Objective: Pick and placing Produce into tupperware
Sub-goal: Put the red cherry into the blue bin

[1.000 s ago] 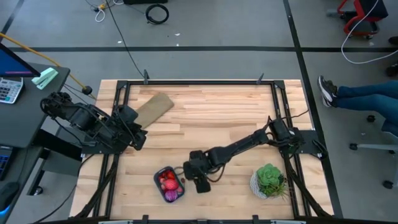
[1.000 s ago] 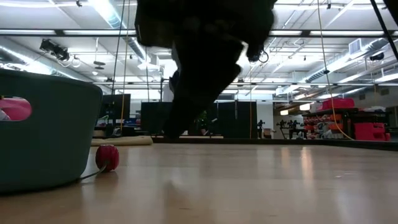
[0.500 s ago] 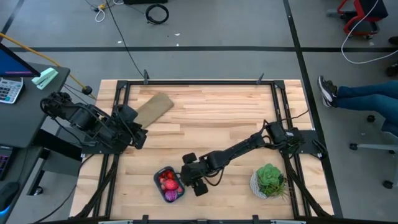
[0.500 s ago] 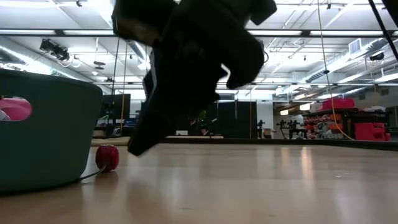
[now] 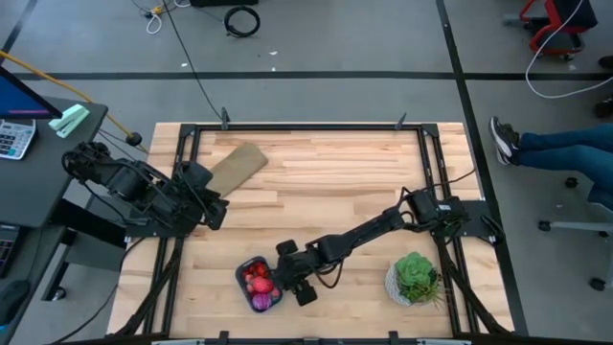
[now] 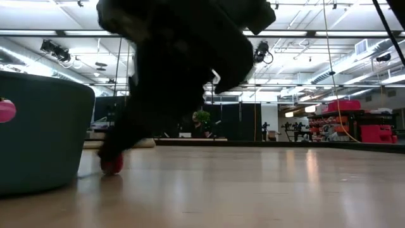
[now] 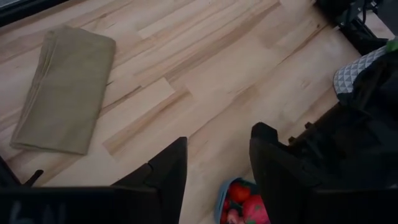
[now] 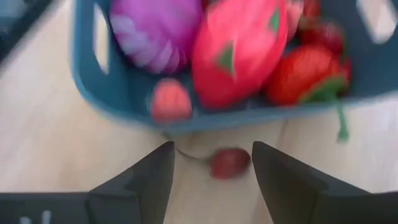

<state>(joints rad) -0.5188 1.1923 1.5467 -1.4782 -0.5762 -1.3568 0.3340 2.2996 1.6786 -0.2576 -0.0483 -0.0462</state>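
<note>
The right gripper (image 5: 284, 276) hangs low beside the teal tupperware (image 5: 241, 287) near the table's (image 5: 326, 182) front edge, fingers spread apart around one small red cherry (image 8: 229, 162) lying on the wood just outside the container wall, not yet clasped. In the low view the arm's dark bulk hides only the top of that cherry. Inside the tub lie a purple piece (image 8: 155, 28), a large red-pink piece (image 8: 239, 50) and strawberries, blurred. The left gripper (image 7: 214, 171) waits open at the left edge, near a tan cloth (image 5: 236, 165).

Right end effector (image 5: 284, 280) now lower, around cherry (image 8: 229, 163).
</note>
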